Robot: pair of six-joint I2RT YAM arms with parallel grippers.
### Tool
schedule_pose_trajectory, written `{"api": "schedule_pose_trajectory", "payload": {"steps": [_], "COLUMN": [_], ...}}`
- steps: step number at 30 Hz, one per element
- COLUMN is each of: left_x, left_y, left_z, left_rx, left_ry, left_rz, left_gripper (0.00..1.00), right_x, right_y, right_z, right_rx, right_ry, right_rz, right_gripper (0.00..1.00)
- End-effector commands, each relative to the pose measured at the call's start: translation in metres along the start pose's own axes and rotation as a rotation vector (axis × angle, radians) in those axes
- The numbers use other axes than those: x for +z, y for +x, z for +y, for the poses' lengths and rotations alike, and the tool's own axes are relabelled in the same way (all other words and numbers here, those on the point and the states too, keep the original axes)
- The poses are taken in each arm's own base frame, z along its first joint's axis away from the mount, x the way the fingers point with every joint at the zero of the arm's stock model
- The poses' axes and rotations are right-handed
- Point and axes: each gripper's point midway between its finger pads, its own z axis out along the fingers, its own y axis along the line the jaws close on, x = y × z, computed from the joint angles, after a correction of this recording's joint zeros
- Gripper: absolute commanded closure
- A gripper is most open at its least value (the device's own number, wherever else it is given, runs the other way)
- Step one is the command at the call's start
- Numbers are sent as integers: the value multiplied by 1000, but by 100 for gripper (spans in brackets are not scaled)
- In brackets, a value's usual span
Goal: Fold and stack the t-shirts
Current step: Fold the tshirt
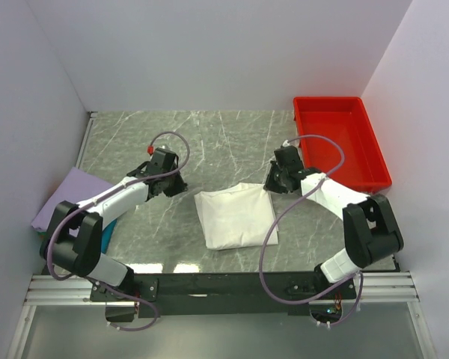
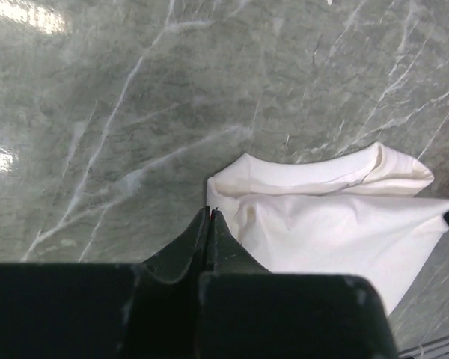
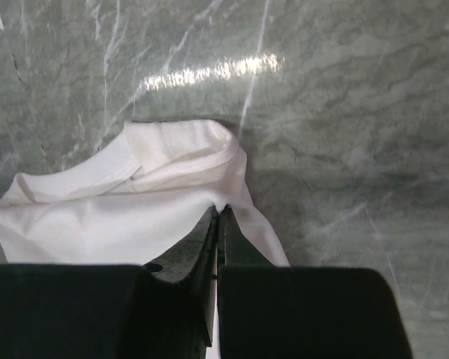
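A white t-shirt (image 1: 236,215) lies folded in a rough rectangle on the marble table; its red print is hidden. My right gripper (image 1: 272,185) is at the shirt's far right corner. In the right wrist view the gripper (image 3: 218,210) is shut, pinching a fold of the white cloth (image 3: 97,217). My left gripper (image 1: 181,186) is just left of the shirt's far left corner. In the left wrist view it (image 2: 209,213) is shut with nothing between the jaws, beside the shirt's edge (image 2: 322,224). A folded lavender t-shirt (image 1: 63,198) lies at the table's left edge. A blue-green cloth edge shows under it.
A red plastic tray (image 1: 340,142) stands at the far right against the wall. White walls enclose the table on three sides. The metal rail (image 1: 224,284) with the arm bases runs along the near edge.
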Motion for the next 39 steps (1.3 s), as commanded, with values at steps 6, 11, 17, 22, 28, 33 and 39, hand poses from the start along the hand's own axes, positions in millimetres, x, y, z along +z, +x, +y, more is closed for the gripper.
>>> {"api": "schedule_pose_trajectory", "payload": {"steps": [6,11,17,22,28,33,39], "left_x": [1,12,25,28,25,14,-13], "left_y": [-5,7,18,23,31,27,20], "left_z": [-36,-39,-47,-53,-55,-44,-29], "left_rx": [21,4,4,0,19,23,20], "left_ry": [137,112,93,108,107,71,45], "left_rz": [28,52,84,93,106,72,9], "left_gripper": [66,61,62,65,88,99,99], "right_x": [13,13,13,12,9,-1,-16], "right_y": [-17,-16,-16,-17,-18,-24,-41], "right_z": [19,18,20,20,19,16,21], "right_rx": [9,8,7,5,6,17,43], "right_ry": [-78,-75,-80,-77,-74,-72,-98], "right_rz": [-25,-18,-13,-17,-21,-43,-100], "right_gripper": [100,100,100,100,100,100,100]}}
